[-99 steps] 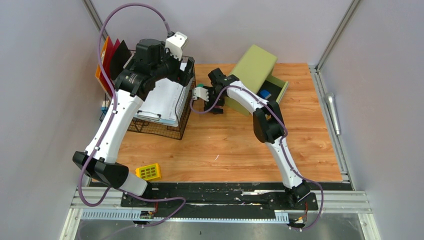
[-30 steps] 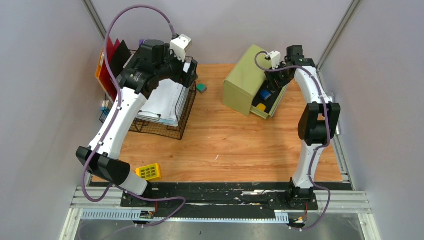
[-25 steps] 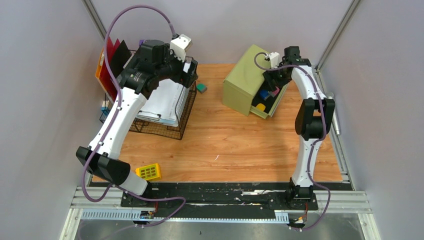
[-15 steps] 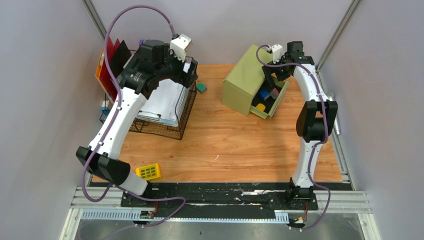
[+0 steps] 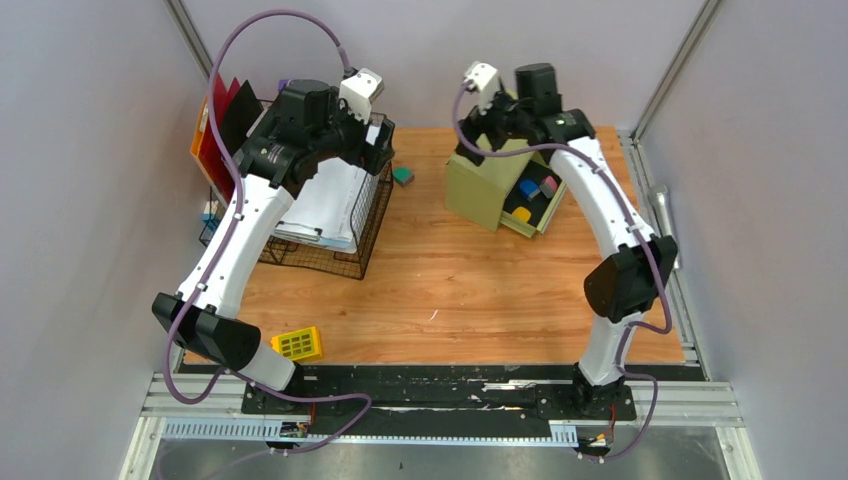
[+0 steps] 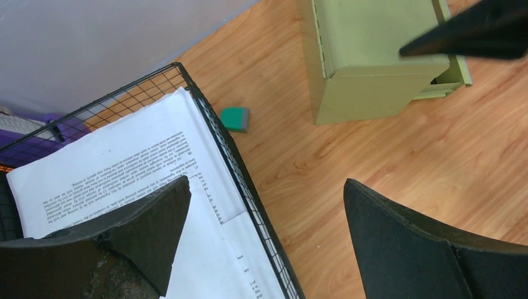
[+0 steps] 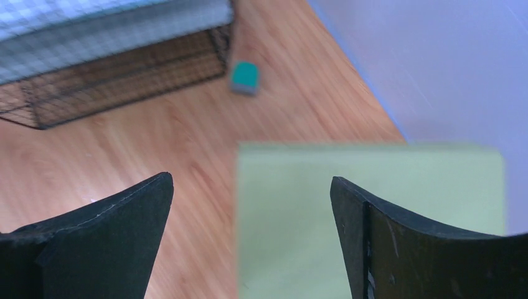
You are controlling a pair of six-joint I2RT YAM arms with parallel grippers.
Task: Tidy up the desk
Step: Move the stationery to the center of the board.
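Teal block (image 5: 403,176), perhaps an eraser, lies loose on the surface (image 5: 450,280): likely next for the right hand (image 7: 249,180), wide and empty above the cabinet (image 5: 478,185); left hand (image 6: 266,182) equally wide.

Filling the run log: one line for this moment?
left pincer open over basket edge | right pincer open above cabinet | drawer open | block on desk

The tabletop (image 5: 470,290) is smooth orange-brown wood-grain with a faint sheen. The basket (image 5: 368,225) is thin black metal wire; the sheets (image 6: 124,168) in it are matt white printed paper. The cabinet (image 6: 373,43) looks smooth, matt green. The left fingers (image 6: 411,249) are matt black, slightly grainy plastic. The white arm shells (image 5: 232,255) are glossy.
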